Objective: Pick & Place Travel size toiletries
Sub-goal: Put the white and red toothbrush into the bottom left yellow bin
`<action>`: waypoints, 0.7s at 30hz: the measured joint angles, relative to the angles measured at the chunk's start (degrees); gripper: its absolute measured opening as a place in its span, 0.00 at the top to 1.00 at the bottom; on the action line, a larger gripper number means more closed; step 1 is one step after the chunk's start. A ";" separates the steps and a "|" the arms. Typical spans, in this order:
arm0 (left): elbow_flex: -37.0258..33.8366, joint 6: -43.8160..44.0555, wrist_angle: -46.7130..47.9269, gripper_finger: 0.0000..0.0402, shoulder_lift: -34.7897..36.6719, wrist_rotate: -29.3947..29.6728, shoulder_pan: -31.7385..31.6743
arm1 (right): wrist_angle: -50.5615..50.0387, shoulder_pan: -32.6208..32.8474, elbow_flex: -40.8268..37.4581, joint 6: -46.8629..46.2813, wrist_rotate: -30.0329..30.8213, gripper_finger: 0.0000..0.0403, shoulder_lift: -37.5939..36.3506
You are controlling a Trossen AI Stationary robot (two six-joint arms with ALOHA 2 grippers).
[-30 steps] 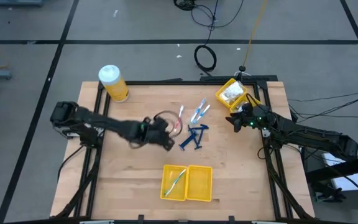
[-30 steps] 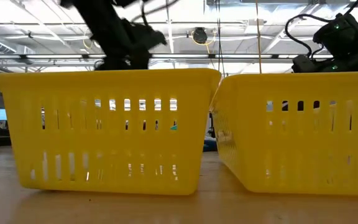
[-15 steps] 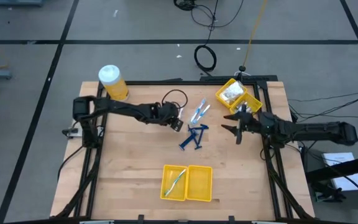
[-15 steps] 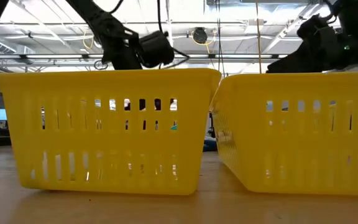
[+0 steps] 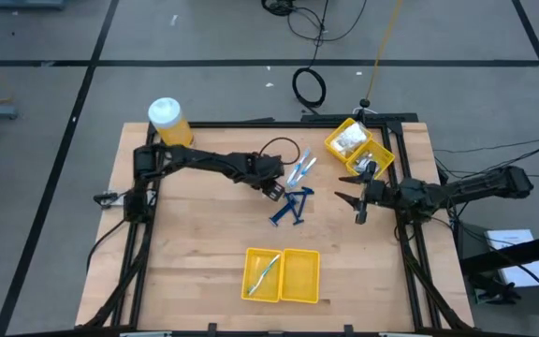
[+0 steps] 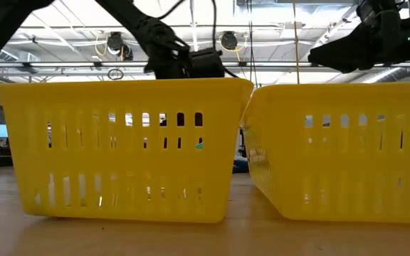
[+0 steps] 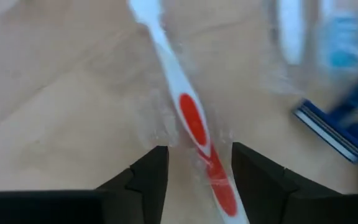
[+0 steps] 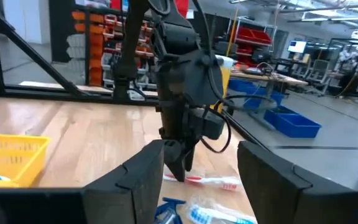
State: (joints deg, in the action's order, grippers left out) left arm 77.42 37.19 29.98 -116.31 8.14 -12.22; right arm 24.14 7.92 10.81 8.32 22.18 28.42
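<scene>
Left gripper is hovering low over the red-and-white toothbrush, jaws parted and straddling its handle, not yet clenched; pick step in progress. Toothbrush is lying flat on the desk just beside the blue razors, on the yellow jar side of them. Its long axis is running away between the jaws, white end pointing forward. Next move, likely: settling down and closing squarely across the thin handle. Right gripper is waiting beyond the razors, jaws parted, empty.
</scene>
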 joint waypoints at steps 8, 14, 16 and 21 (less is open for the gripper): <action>6.43 2.41 6.29 0.65 -6.81 -1.05 -0.83 | 0.56 1.60 0.00 1.85 3.45 0.52 0.15; 6.39 1.34 6.76 0.72 -7.73 0.05 -0.70 | 0.70 1.60 0.00 1.85 3.44 0.52 0.13; 6.31 1.63 7.24 0.78 -7.35 -0.27 -0.75 | 0.70 1.60 0.00 1.84 3.47 0.52 0.15; 6.14 0.24 8.93 0.97 -4.90 0.06 -0.47 | 0.78 1.58 0.00 1.60 3.51 0.52 0.14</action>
State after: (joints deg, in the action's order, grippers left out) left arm 83.56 37.43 38.92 -121.21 8.20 -12.70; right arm 24.91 9.50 10.81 9.91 25.69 28.56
